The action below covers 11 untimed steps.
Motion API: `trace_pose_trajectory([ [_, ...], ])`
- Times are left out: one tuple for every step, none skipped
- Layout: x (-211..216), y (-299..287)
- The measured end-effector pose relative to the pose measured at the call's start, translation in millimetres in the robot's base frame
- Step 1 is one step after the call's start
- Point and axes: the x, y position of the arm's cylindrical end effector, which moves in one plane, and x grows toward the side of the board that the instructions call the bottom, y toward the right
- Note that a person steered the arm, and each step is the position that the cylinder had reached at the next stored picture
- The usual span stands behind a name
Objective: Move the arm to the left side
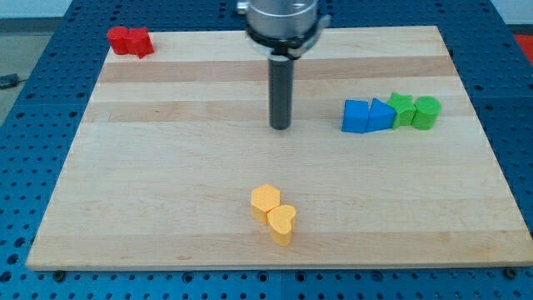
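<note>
On the wooden board, camera view:

Board (166,167): pale wood, lying on a blue perforated table (33,125); all four edges show, the near edge along the view's bottom.

My tip (281,127): lower end of a dark upright rod hanging from a grey mount at the view's top; it rests slightly above the board's middle, touching no block.

Claw: none fitted; the arm ends in the plain rod, so there is nothing to spread or press together.

Red blocks (130,41): two pressed together at the board's top-left corner, close to both edges; shapes unclear.

Blue blocks (367,116): two side by side to the view's right of the tip, well apart from it; the right one looks wedge-like.

Green blocks (415,111): two in the same row, the left one touching the blue pair, the right one a short cylinder, near the board's right edge.

Yellow blocks (274,212): two touching, below the tip toward the view's bottom edge; the upper is hexagon-like, the lower heart-shaped.

Open room: the stretch from the tip to the view's left edge holds no block; the red pair sits above that line, in the corner.
</note>
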Motion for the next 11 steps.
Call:
trace_pose_trajectory([
  [0, -17],
  [-34, -45],
  [-58, -45],
  [-78, -36],
  [-134, -29],
  [-149, -36],
  [-187, -46],
  [-221, -55],
  [-220, -83],
  [-178, -86],
  [-105, -133],
])
